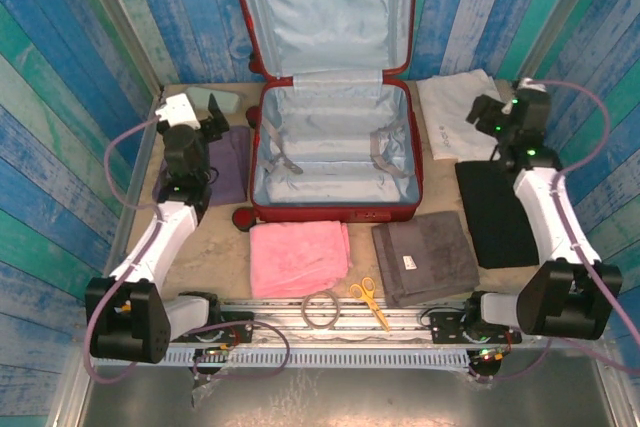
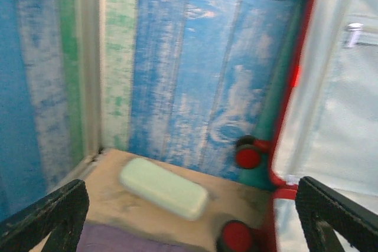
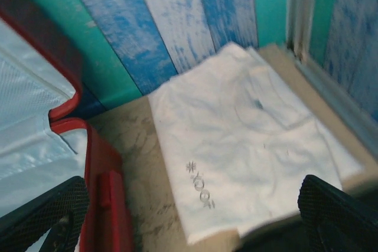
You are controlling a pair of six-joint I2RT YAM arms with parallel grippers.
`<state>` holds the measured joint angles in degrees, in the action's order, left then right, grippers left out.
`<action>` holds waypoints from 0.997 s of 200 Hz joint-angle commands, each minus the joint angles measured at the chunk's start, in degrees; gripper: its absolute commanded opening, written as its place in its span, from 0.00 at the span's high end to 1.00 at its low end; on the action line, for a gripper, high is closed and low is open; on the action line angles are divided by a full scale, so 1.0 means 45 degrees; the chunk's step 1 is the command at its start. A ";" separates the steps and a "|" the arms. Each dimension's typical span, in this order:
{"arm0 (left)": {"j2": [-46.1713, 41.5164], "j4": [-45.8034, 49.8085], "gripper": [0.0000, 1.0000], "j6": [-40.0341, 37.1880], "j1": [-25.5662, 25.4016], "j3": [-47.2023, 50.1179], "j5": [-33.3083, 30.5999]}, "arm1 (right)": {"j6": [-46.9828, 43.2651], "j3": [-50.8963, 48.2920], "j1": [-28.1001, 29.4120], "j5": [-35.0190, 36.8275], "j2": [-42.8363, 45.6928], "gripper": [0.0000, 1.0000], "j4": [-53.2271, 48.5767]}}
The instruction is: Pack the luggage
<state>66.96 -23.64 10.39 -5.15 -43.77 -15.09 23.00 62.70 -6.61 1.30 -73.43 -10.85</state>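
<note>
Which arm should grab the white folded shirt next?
Likely right. The right end effector, open, sits at the white shirt; the left end effector is across the luggage, by the purple cloth.

A tan table point(image 1: 438, 192) is carrying everything here. The luggage point(image 1: 335, 147) is sitting open at the centre of the frame, with its lid standing up at the top. Just below it, a folded pink towel point(image 1: 298, 257) is lying at lower centre-left, and a grey towel point(image 1: 425, 259) is lying close beside it on the right. A black cloth point(image 1: 497, 215) is stretching down the right side, with a white folded garment point(image 1: 455, 112) above it at upper right. A purple cloth point(image 1: 232, 167) is lying left of the luggage, and a pale green case point(image 1: 218, 101) is resting at upper left. Yellow-handled scissors point(image 1: 370, 299) and a greyish loop point(image 1: 322, 309) are lying at bottom centre.
</note>
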 commanded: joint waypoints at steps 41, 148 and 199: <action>-0.0061 0.0713 0.07 0.0929 -0.1005 0.0044 0.4317 | 0.3195 -0.0502 -0.2779 -0.1035 0.2870 0.08 -0.8264; 0.0673 0.1406 0.07 -0.0991 -0.4011 -0.0606 0.5645 | 0.4361 -0.5437 -0.4625 0.0012 0.5818 0.04 -1.0429; 0.1776 0.2347 0.07 -0.0997 -0.4241 -0.1395 0.5710 | 0.5436 -0.6575 -0.5132 0.0822 0.5604 0.05 -0.9268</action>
<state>71.55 -16.21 7.05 -23.53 -46.65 9.21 43.70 35.46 -29.17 1.76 -47.94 -54.04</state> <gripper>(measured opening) 0.933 0.955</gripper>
